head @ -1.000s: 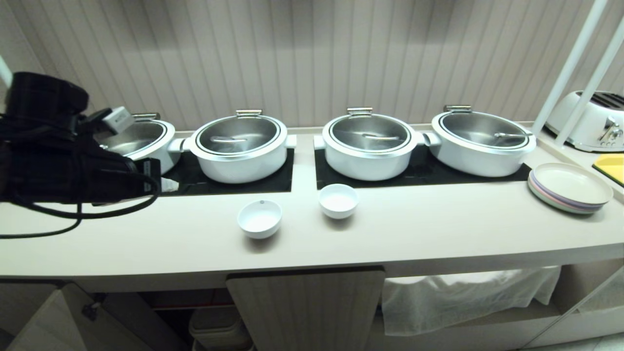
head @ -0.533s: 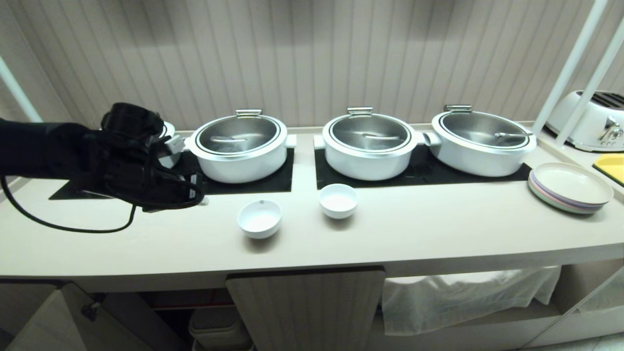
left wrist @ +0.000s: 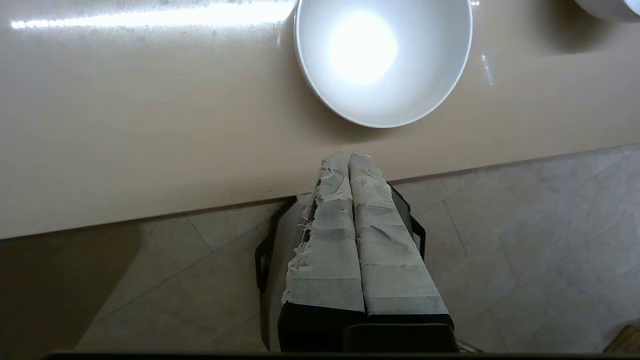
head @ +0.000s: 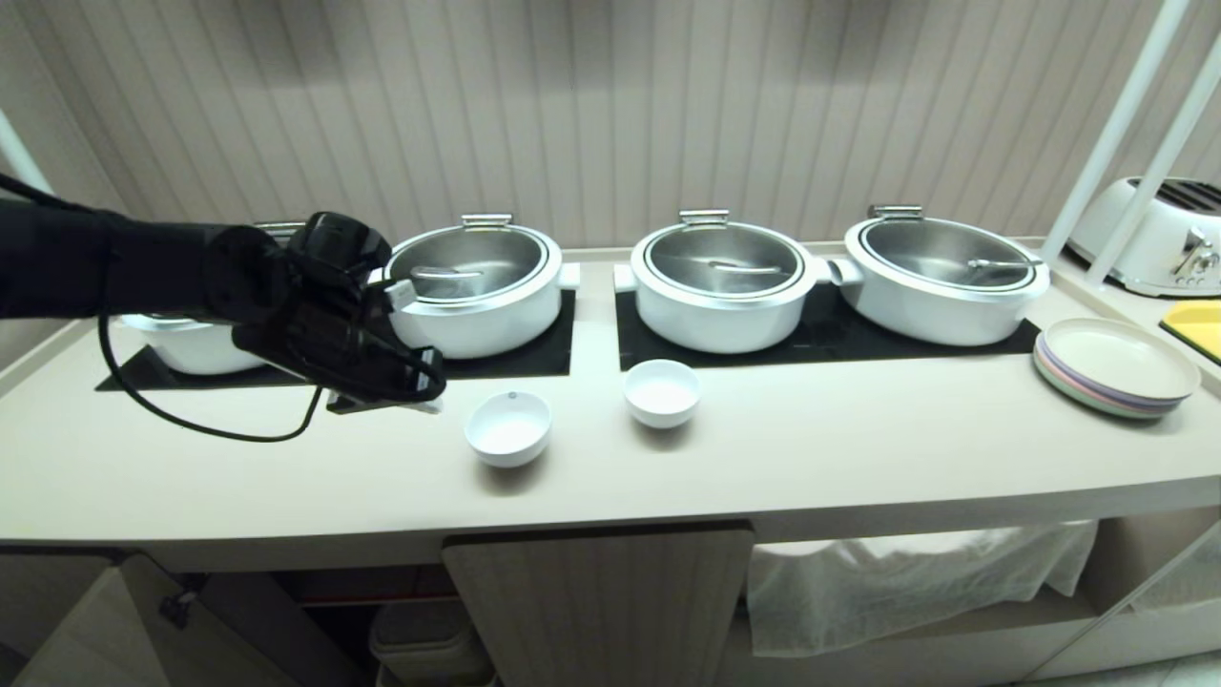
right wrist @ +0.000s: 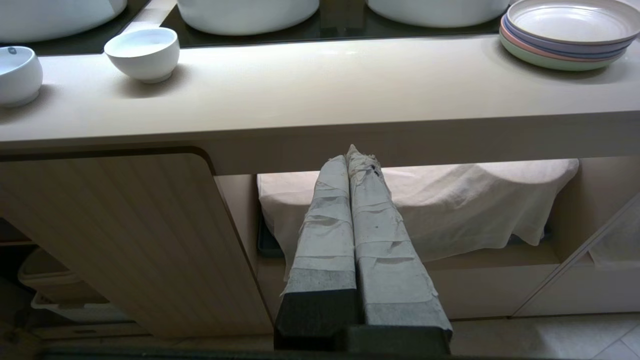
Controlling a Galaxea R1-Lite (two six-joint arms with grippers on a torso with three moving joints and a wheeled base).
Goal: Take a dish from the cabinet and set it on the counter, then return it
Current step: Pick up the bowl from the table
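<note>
Left gripper [head: 420, 389], fingers pressed together and empty, hangs over the counter [head: 286, 477] just left of the dish [head: 507, 427], which stands mid-counter near the front edge. To lift it well, spread the fingers first, then straddle the near rim squarely.
</note>
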